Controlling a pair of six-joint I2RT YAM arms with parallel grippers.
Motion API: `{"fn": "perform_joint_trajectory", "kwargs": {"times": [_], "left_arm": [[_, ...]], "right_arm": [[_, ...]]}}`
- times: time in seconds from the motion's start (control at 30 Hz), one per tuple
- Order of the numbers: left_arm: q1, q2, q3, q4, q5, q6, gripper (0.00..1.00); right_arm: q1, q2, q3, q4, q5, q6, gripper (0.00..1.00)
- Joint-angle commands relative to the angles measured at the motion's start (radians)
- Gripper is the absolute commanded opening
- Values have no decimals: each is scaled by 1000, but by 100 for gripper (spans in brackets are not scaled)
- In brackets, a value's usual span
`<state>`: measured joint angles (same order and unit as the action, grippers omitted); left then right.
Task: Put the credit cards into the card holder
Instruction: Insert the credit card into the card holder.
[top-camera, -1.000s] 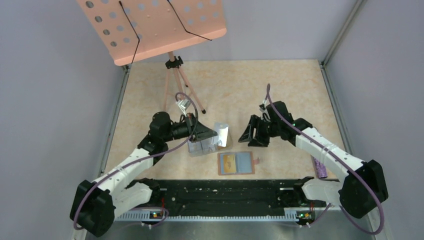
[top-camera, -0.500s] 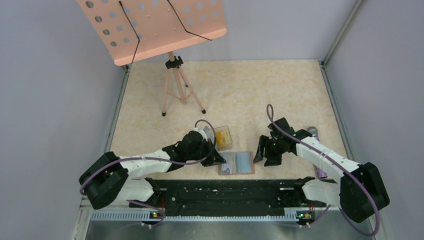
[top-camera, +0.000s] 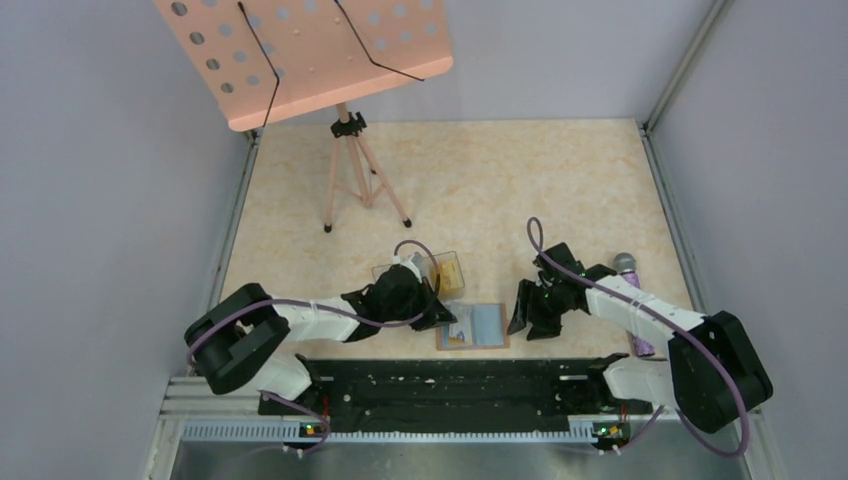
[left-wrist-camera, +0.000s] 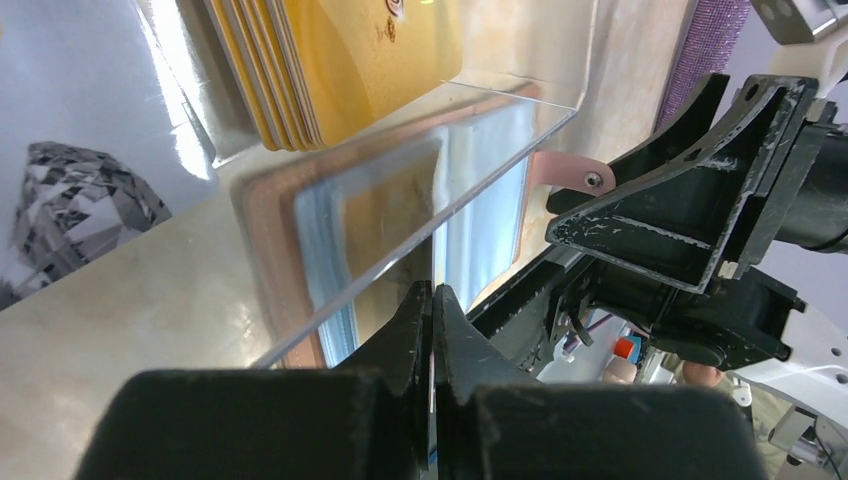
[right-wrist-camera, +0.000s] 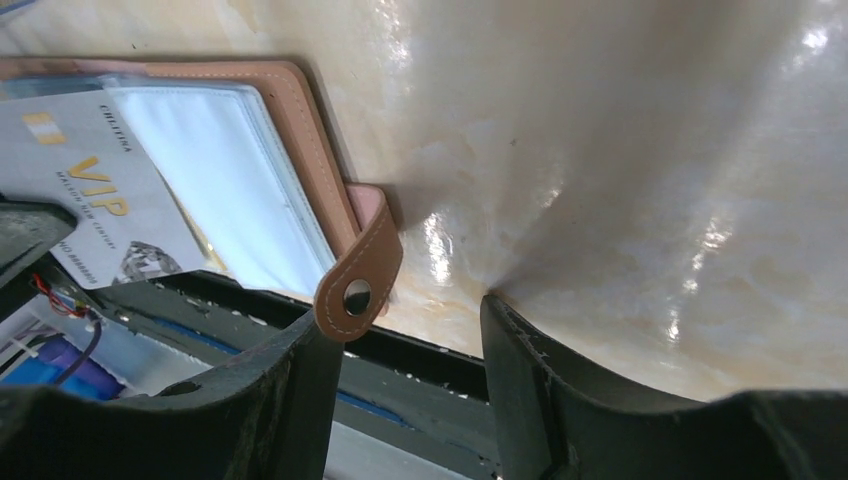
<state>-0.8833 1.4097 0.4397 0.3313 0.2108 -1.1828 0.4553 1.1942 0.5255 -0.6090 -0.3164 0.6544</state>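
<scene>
The brown card holder (top-camera: 488, 326) lies open near the table's front edge, its bluish sleeves (right-wrist-camera: 230, 170) facing up. My left gripper (top-camera: 445, 321) is shut on the edge of a pale credit card (right-wrist-camera: 90, 200) printed with VIP and a diamond. That card rests slanted over the holder's left page. More yellow credit cards (left-wrist-camera: 370, 50) stand in a clear box (top-camera: 447, 272) just behind. My right gripper (right-wrist-camera: 405, 315) is open at the holder's right edge. The snap tab (right-wrist-camera: 358, 280) curls up against its left finger (right-wrist-camera: 300, 380).
A pink perforated music stand (top-camera: 300, 55) on a tripod (top-camera: 355, 170) stands at the back left. A purple microphone (top-camera: 630, 268) lies beside the right arm. A black rail (top-camera: 450, 385) runs along the near edge, close in front of both grippers.
The left arm swung from the clear box down to the holder's left page with the pale card. The right gripper dropped and came in beside the snap tab.
</scene>
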Motion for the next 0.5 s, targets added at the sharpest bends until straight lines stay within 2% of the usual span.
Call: {"fn": "perform_joint_trajectory", "kwargs": {"times": [0.0, 0.1, 0.47], "left_arm": [[-15, 47, 34, 98, -4, 7, 0], [-24, 87, 40, 144, 13, -4, 0], [-48, 136, 73, 176, 23, -15, 0]], "right_arm": [[-8, 26, -4, 92, -32, 12, 50], [-8, 41, -12, 114, -46, 15, 42], [-8, 65, -70, 198, -102, 44, 36]]}}
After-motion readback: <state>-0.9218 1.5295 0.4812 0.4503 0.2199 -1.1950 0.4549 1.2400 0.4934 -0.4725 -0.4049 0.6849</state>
